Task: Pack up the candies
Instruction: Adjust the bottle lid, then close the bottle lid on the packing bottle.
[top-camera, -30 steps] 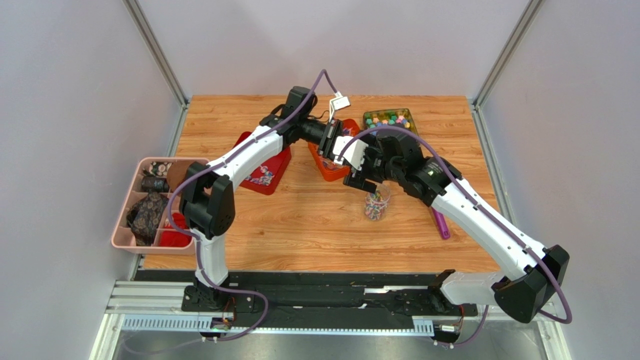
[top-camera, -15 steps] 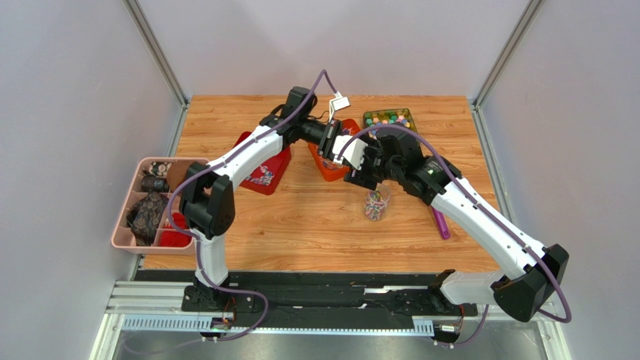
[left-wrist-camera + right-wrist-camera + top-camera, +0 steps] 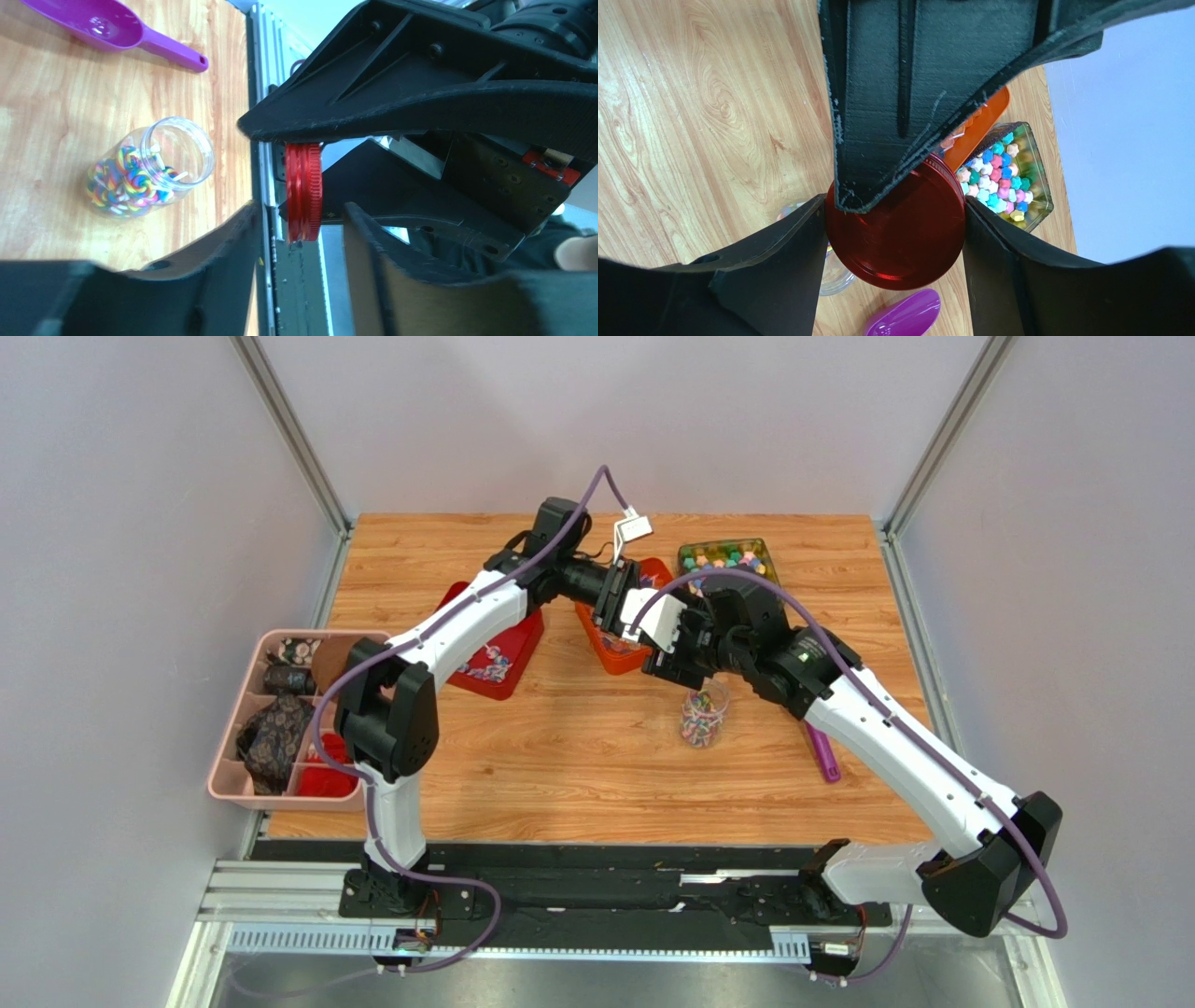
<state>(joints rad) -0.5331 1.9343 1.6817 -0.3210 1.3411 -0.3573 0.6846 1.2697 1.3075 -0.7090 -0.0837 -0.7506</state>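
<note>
The candies, small rainbow swirl lollipops, lie in an open clear jar (image 3: 701,717) on the table, also in the left wrist view (image 3: 130,178). My right gripper (image 3: 671,647) hangs just above and behind the jar, shut on the round red lid (image 3: 906,238), which touches both its fingers (image 3: 894,231). My left gripper (image 3: 634,616) meets it from the far side. In the left wrist view its fingers (image 3: 302,217) stand open around the lid's edge (image 3: 303,189) with a gap on each side. The top view hides the lid.
A clear box of pastel star candies (image 3: 725,559) stands at the back, also in the right wrist view (image 3: 1001,175). A purple scoop (image 3: 822,752) lies right of the jar. An orange tray (image 3: 606,647), a red tray (image 3: 487,665) and a pink organiser (image 3: 225,756) lie to the left.
My right gripper has stayed in the same place. The jar and the left arm have not visibly moved.
</note>
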